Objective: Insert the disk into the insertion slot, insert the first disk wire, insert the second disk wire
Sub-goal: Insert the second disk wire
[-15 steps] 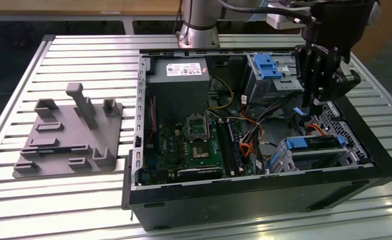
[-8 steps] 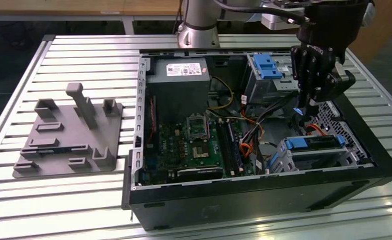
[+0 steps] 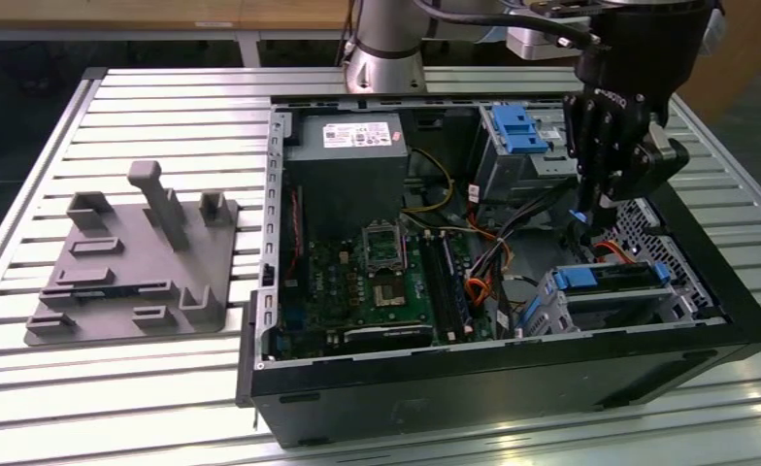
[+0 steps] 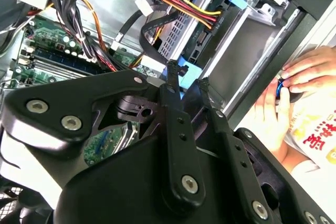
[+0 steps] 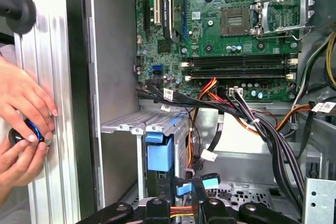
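The disk [image 3: 610, 280], silver with a bright blue caddy, lies inside the insertion slot [image 3: 613, 309], a perforated metal cage at the case's near corner on the exterior view's right. In the first wrist view the slot [image 5: 126, 125] shows the caddy's blue end [image 5: 159, 153]. My gripper [image 3: 580, 216] hangs just behind the slot, inside the case. Its fingers [image 4: 170, 85] are shut on a small blue plug [image 5: 183, 188] of a dark disk wire, a short way from the disk's end. The blue plug [image 4: 189, 72] also sits between the fingertips in the second wrist view.
A person's hands [image 5: 21, 114] hold a small black and blue item at the table's edge, beyond the case. Bundled wires [image 5: 252, 114] cross the case floor beside the motherboard [image 3: 368, 282]. A taller cage with a blue latch [image 3: 516, 131] stands behind. A grey fixture [image 3: 135, 262] lies on the exterior view's left.
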